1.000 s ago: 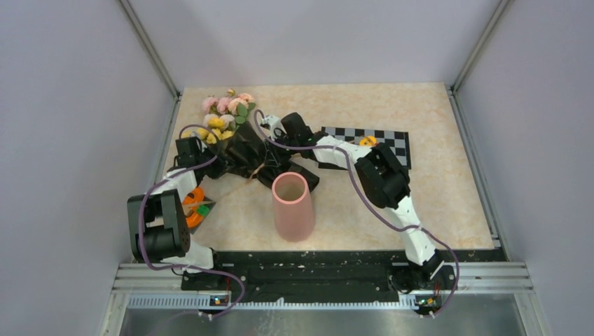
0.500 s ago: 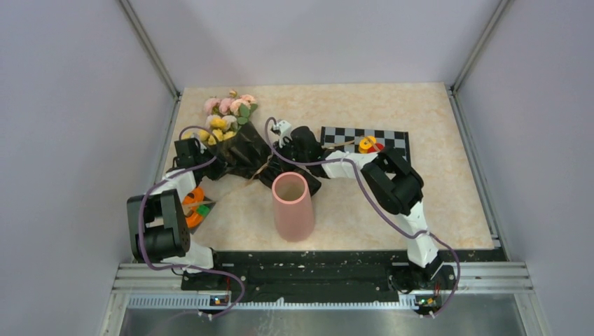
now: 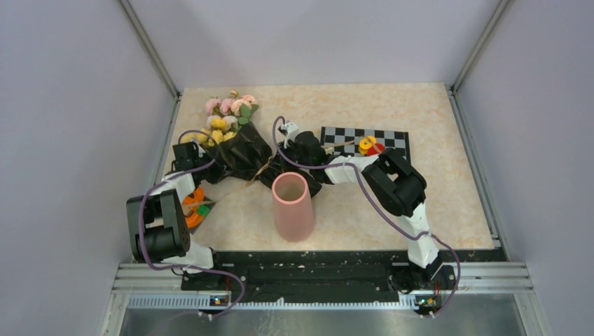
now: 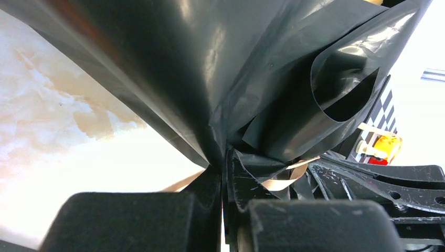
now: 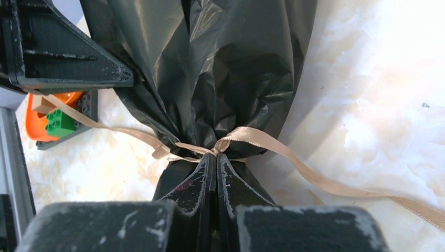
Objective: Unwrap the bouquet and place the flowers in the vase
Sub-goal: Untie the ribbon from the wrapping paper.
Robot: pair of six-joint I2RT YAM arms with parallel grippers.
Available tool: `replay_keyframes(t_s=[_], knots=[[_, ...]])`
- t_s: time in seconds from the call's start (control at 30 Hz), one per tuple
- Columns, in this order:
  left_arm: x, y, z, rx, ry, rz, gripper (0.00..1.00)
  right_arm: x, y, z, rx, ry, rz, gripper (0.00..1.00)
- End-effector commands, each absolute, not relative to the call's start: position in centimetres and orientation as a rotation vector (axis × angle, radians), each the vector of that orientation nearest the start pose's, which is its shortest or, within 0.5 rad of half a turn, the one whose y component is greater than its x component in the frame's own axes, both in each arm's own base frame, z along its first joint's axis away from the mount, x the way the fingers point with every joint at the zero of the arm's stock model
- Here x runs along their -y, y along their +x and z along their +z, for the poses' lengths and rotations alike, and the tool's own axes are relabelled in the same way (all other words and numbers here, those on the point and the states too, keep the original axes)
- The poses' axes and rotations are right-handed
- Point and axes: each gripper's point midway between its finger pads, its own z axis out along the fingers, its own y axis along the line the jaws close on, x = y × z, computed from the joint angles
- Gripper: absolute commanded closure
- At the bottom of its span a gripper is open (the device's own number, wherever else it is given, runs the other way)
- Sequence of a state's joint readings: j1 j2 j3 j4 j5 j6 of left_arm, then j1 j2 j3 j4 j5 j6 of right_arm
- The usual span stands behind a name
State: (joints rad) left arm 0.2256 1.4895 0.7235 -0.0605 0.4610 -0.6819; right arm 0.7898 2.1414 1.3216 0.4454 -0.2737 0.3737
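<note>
Left claw [image 4: 224,176] is clamped on a fold of the bouquet's [image 3: 242,148] black wrap [image 4: 210,68]; right claw [image 5: 215,165] is pinched shut on the tan ribbon [image 5: 262,139] at its knot (wrap bunched just beyond the tips). Flowers [image 3: 225,115] are seen beyond the left claw — the vase [image 3: 292,206] is stood upright on the counter [image 3: 434,119], just nearer than the right claw.

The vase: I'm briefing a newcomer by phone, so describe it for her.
On the marbled table, look near the middle of its near edge. The vase stands upright just before the black-wrapped bouquet, the only tall plain pink tube there.
</note>
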Motion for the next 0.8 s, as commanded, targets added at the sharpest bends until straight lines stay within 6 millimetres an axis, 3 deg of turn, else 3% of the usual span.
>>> replay_keyframes(t_s=[0.0,0.77], knots=[[-0.5,36.4,7.5,-2.181,-0.869,-0.654,1.0,-45.7,37.8,13.3,-1.856,-0.508,1.042,1.0],[-1.4,36.4,7.5,-2.165,-0.89,-0.645,1.0,-43.7,39.2,12.4,-1.908,-0.35,1.007,0.99]])
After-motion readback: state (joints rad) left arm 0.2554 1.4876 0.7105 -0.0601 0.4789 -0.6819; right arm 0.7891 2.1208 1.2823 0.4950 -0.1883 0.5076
